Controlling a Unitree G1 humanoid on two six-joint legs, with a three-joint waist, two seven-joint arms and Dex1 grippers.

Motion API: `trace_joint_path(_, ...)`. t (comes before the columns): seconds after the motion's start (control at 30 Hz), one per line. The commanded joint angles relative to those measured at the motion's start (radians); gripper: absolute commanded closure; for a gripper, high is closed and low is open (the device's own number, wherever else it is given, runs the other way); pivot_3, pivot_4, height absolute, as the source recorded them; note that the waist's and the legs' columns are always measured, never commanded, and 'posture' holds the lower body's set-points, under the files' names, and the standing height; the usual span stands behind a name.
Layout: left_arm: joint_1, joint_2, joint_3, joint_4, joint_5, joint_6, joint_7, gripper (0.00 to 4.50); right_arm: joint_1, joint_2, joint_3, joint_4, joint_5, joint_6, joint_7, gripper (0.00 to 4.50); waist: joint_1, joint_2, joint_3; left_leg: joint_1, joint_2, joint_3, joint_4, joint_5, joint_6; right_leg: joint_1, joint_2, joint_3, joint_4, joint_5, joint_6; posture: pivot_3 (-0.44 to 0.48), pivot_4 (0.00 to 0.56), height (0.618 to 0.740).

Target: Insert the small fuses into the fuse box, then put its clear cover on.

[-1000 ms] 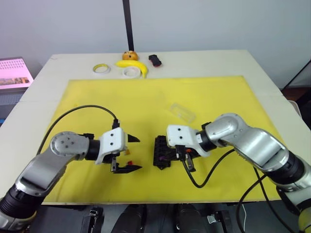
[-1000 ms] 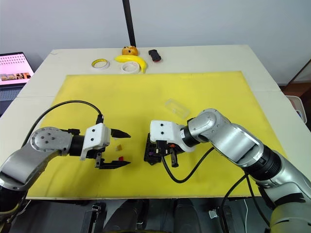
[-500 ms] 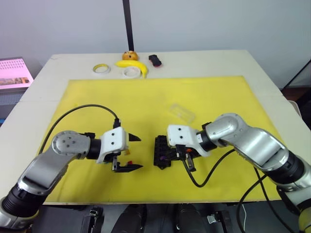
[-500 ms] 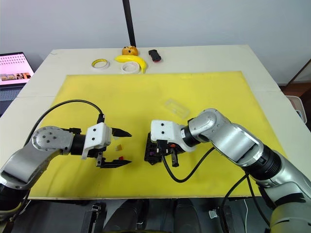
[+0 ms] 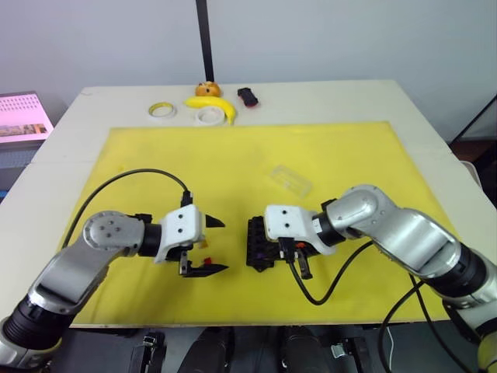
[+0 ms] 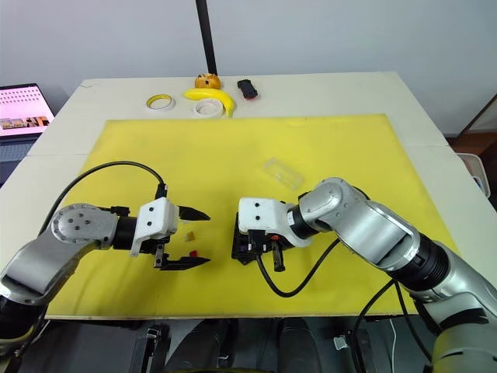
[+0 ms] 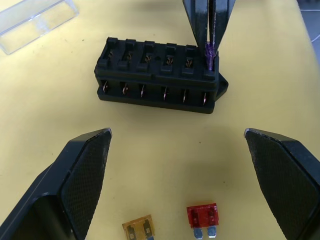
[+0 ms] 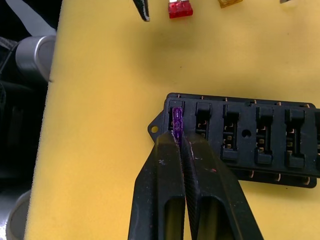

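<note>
Purple fuse point(image 8: 177, 123): pinched edge-on at the end slot of the fuse box point(image 7: 159, 75), blades at or just in the slot mouth; seating depth cannot be told.
Handling, fuses: judged very light, rigid, with smooth plastic bodies likely to slip or twist. Grip the flat body faces, leaving the metal blades free.
Handling, fuse box: judged light enough to slide on the yellow mat point(image 5: 256, 155) under a pressing force.
Right gripper point(image 8: 180, 142): fingers pressed together on the purple fuse, above the box's near end.
Left gripper point(image 5: 210, 245): fingers spread wide, holding nothing, just left of the box.
Red fuse point(image 7: 202, 216) and amber fuse point(image 7: 138, 227): lying flat on the mat between the left gripper's fingers.
Clear cover point(image 5: 291, 179): on the mat, beyond the box to the right.
</note>
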Motion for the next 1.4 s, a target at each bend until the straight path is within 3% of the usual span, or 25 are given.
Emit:
trace_joint_path(0.03,0.001,-0.005,0.005,-0.037,0.000,-0.003,0.009,0.03,-0.020,-0.005,0.013,-0.013,-0.027,-0.013,-0.003,4.50,-0.001,0.000,0.000,0.000,0.000,0.000,0.000,0.000,0.000,0.000,0.000,0.000,0.000,0.000,0.000,0.000,0.150,0.740)
trace_joint_path(0.27,0.000,-0.008,0.007,-0.038,-0.001,0.002,0.013,0.03,-0.033,-0.002,0.013,-0.005,-0.029,-0.018,0.007,4.50,0.000,0.000,0.000,0.000,0.000,0.000,0.000,0.000,0.000,0.000,0.000,0.000,0.000,0.000,0.000,0.000,0.150,0.740)
trace_joint_path(0.37,-0.001,-0.006,0.008,-0.035,0.000,0.002,0.012,0.00,-0.038,-0.002,0.003,-0.007,-0.022,-0.020,0.018,3.54,0.000,0.000,0.000,0.000,0.000,0.000,0.000,0.000,0.000,0.000,0.000,0.000,0.000,0.000,0.000,0.000,0.150,0.740)
trace_joint_path(0.5,-0.006,-0.007,0.009,-0.030,0.002,0.000,0.013,0.00,-0.044,-0.005,-0.011,-0.003,-0.017,-0.036,0.033,1.60,0.000,0.000,0.000,0.000,0.000,0.000,0.000,0.000,0.000,0.000,0.000,0.000,0.000,0.000,0.000,0.000,0.150,0.740)
trace_joint_path(0.7,-0.009,-0.004,0.015,-0.021,0.004,-0.004,0.012,0.00,-0.048,0.011,-0.101,0.030,0.039,-0.062,0.064,1.60,0.000,0.000,0.000,0.000,0.000,0.000,0.000,0.000,0.000,0.000,0.000,0.000,0.000,0.000,0.000,0.000,0.150,0.740)
trace_joint_path(0.8,-0.018,-0.005,0.027,-0.009,0.000,0.000,0.016,0.00,0.021,0.046,-0.208,0.053,0.090,-0.150,0.054,1.60,0.001,0.000,0.000,0.000,0.000,0.000,0.000,0.000,0.000,0.000,0.002,0.000,0.000,0.000,0.000,0.000,0.150,0.740)
trace_joint_path(0.9,-0.018,-0.006,0.034,0.003,0.000,-0.001,0.019,0.00,0.098,0.078,-0.262,0.089,0.098,-0.233,0.036,2.50,0.001,0.000,0.000,0.000,0.000,-0.001,0.000,0.000,0.000,0.001,0.002,0.000,0.000,0.000,0.000,0.000,0.150,0.740)
trace_joint_path(1.03,-0.016,-0.006,0.037,0.014,0.002,-0.004,0.019,0.00,0.178,0.113,-0.285,0.119,0.108,-0.302,0.028,4.46,0.001,0.000,0.000,0.001,0.000,-0.001,0.000,0.000,0.000,0.001,0.002,0.000,0.000,0.000,0.001,0.000,0.150,0.740)
trace_joint_path(1.4,-0.019,-0.008,0.021,0.013,0.009,0.000,0.021,0.00,0.294,0.125,-0.260,0.135,0.086,-0.386,0.039,4.46,0.000,0.000,0.000,0.001,0.000,-0.001,0.000,0.000,0.000,0.002,0.003,0.000,0.000,0.000,0.000,0.000,0.150,0.740)
